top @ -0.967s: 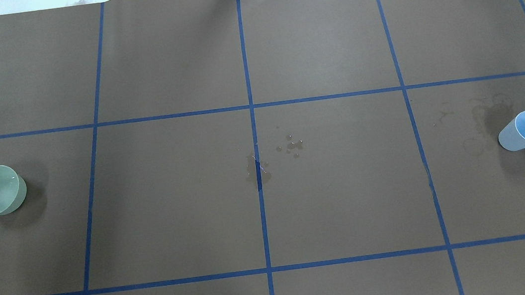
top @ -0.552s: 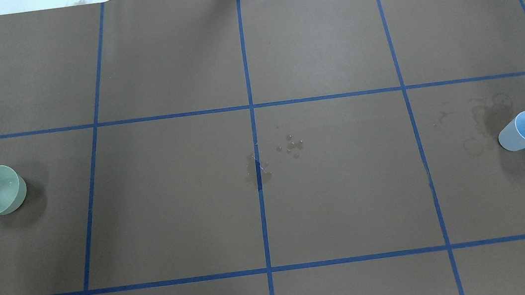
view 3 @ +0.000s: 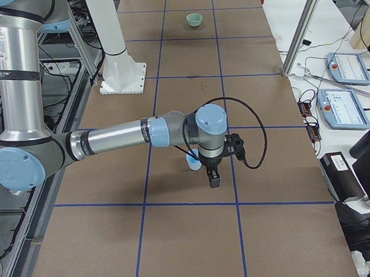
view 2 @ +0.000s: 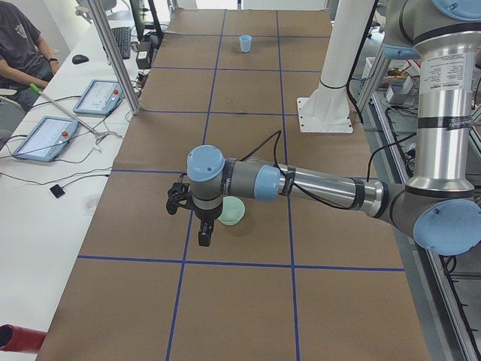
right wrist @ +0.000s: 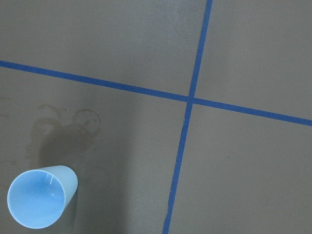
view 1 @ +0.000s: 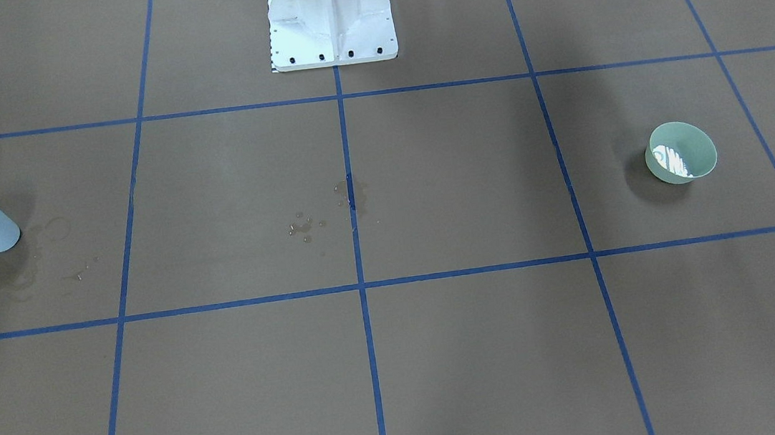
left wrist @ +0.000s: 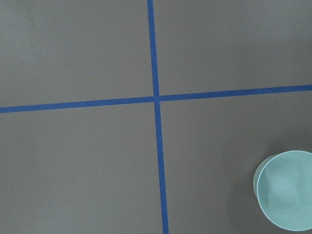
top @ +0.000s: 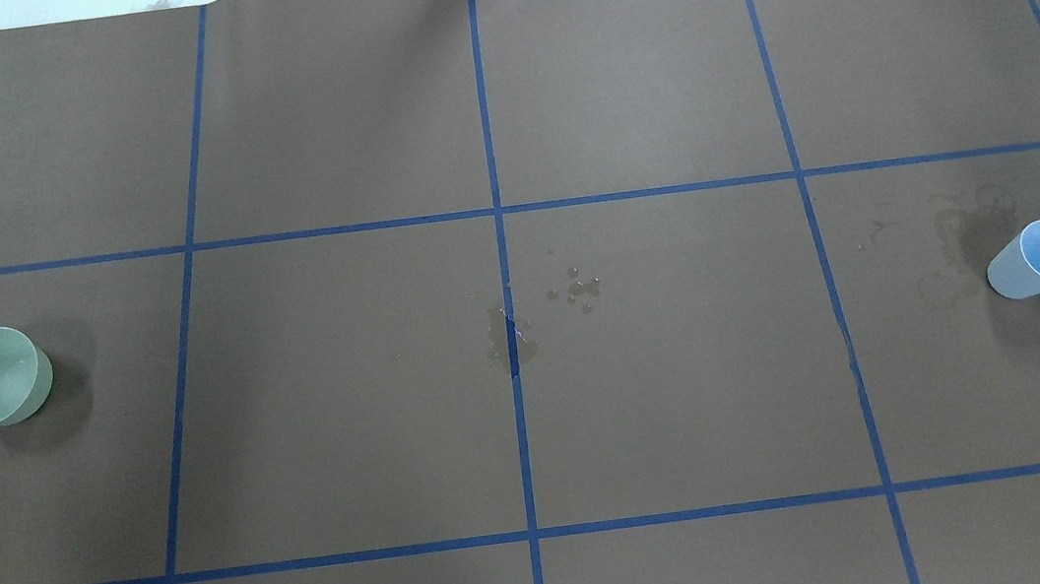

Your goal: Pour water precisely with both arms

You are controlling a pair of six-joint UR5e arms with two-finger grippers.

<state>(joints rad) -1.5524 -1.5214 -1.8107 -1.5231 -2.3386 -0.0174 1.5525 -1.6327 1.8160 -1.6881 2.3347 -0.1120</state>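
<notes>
Exterior left view has the left arm (view 2: 316,188) nearest, its jaws hanging over the worktop (view 2: 248,301) just beside the green bowl (view 2: 231,211), not touching it; whether they are spread or pressed together we cannot tell. The water (view 1: 672,160) sits in that bowl, showing only as a few white glints. We judge the bowl light, stiff and smooth, so we would pinch its wall over the rim and keep it level, since so little water spills fast. Farther off, the right arm (view 3: 114,137) hangs its jaws beside the blue cup (right wrist: 41,197), which looks empty; their state we cannot tell either.
</notes>
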